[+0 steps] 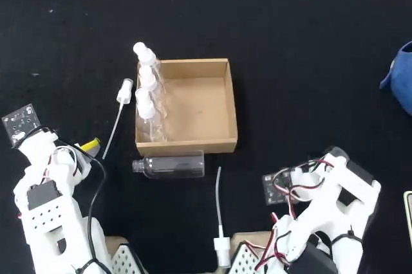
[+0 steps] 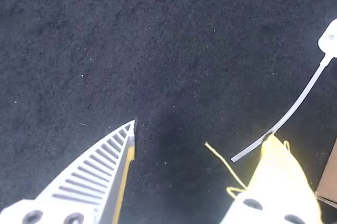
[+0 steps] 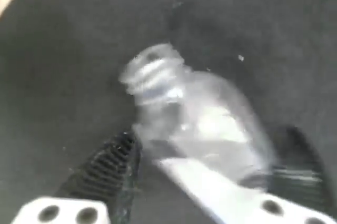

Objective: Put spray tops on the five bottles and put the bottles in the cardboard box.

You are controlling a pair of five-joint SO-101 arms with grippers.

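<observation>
The cardboard box (image 1: 193, 103) stands mid-table, and three capped bottles (image 1: 148, 97) are upright along its left inner wall. An uncapped clear bottle (image 1: 170, 164) lies on its side in front of the box. One loose spray top (image 1: 123, 91) lies left of the box, its tube (image 2: 295, 113) ending just beyond my left gripper (image 2: 201, 132), which is open over bare cloth. Another spray top (image 1: 221, 245) lies at the front edge. My right gripper (image 3: 210, 140) is closing on a second uncapped bottle (image 3: 200, 119), threaded neck pointing away; the right arm (image 1: 328, 203) sits at the front right.
A blue object (image 1: 402, 81) pokes in at the right edge. The left arm (image 1: 45, 203) fills the front left corner. A corner of the box (image 2: 329, 182) shows beside the left gripper's yellow finger. Black cloth covers the table.
</observation>
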